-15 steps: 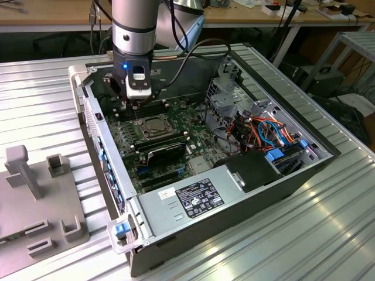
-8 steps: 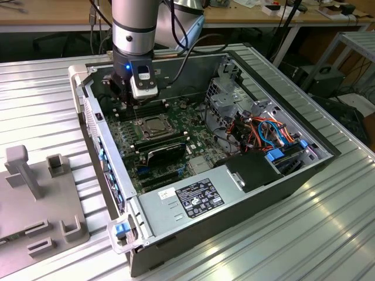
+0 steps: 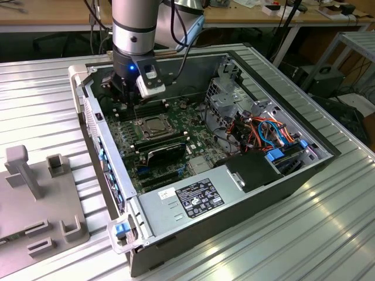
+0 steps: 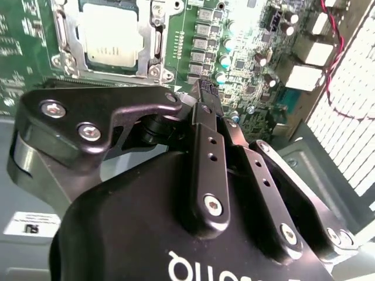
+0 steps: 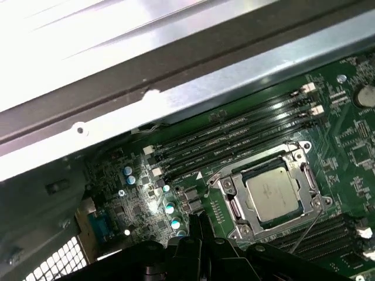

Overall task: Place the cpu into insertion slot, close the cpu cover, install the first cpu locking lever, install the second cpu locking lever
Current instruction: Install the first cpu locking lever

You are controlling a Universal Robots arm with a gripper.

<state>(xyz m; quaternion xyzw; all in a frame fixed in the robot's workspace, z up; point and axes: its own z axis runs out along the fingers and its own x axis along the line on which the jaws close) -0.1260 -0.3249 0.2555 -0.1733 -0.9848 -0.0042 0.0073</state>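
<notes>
The cpu (image 3: 154,124) (image 4: 111,32) (image 5: 273,192), with a dull silver top, lies flat in the insertion slot (image 5: 304,153) on the green motherboard. The silvery cpu cover (image 5: 233,205) (image 4: 63,35) lies down around it, and the chip shows through its window. A thin wire locking lever (image 5: 304,231) sticks out free at one corner of the socket. My gripper (image 3: 132,100) (image 4: 203,88) (image 5: 196,221) hovers just above the board beside the socket, on the exterior view's left. Its fingers are shut together, with nothing visible between them.
Long black memory slots (image 5: 234,137) run along one side of the socket. A black card (image 3: 167,152) stands on the near side. The case wall (image 5: 176,70), power supply (image 3: 193,196), drive cage (image 3: 225,96) and cables (image 3: 263,132) hem in the board. A grey fixture (image 3: 35,193) sits outside.
</notes>
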